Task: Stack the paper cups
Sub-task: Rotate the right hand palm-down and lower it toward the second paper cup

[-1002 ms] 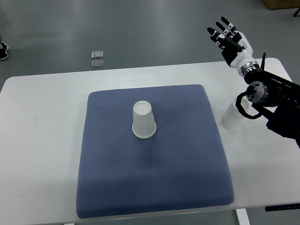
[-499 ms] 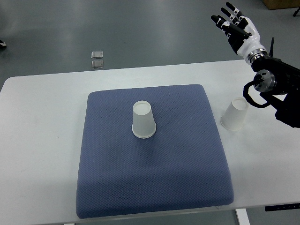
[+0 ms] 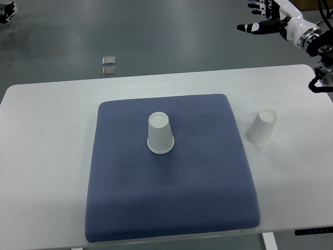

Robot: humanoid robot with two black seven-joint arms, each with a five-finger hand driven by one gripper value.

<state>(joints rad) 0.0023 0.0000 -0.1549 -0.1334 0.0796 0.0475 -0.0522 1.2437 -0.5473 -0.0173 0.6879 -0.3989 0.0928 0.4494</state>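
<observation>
- My right hand (image 3: 270, 20) hung at the top right corner, beyond the far edge of the table (image 3: 47, 120), fingers spread and holding nothing.
- One paper cup (image 3: 159, 133) stood upside down near the middle of the blue mat (image 3: 171, 192).
- A second cup (image 3: 260, 127) stood upside down on the bare table just right of the mat, well apart from my hand.

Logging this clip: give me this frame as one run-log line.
right hand: open, raised past table's far right corner | pad cup: upside down | table cup: upside down, beside pad | stacked: no
</observation>
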